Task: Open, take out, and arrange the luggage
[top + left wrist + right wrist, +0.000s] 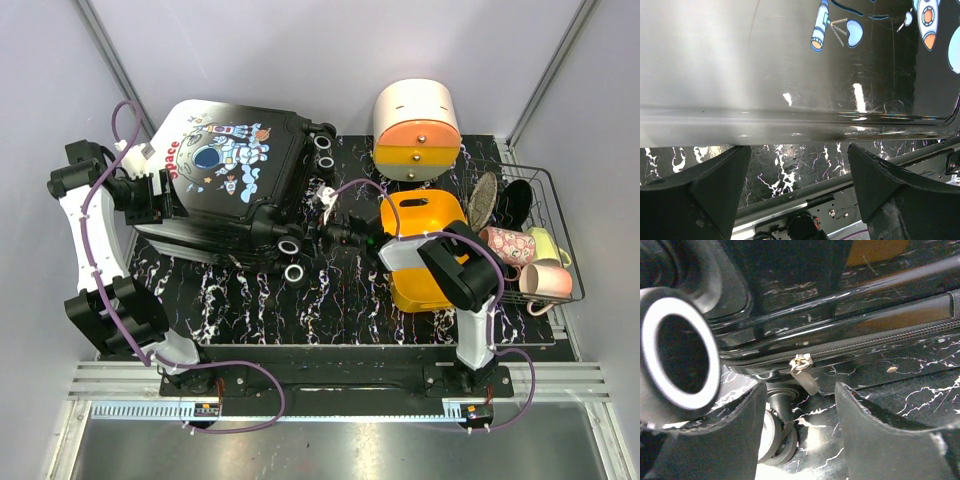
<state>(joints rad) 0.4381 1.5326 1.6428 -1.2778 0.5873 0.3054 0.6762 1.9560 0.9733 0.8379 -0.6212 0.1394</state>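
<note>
The luggage (225, 175) lies flat at the back left of the mat, astronaut and red "Space" print facing up, wheels toward the centre. My left gripper (150, 195) is at its left side. In the left wrist view its glossy shell (790, 65) fills the top, and the left gripper (797, 167) is open just below the shell's edge with nothing between the fingers. My right gripper (325, 232) reaches to the wheel end. The right gripper (800, 410) is open, the zipper pull (805, 372) hanging just above the gap, beside a wheel (675, 352).
A white-and-orange rounded drawer box (417, 130) stands at the back right. An orange tray (430, 215) lies under the right arm. A wire rack (545, 185) with mugs (545, 280) sits at the right edge. A lower wheel (775, 440) is below the right fingers.
</note>
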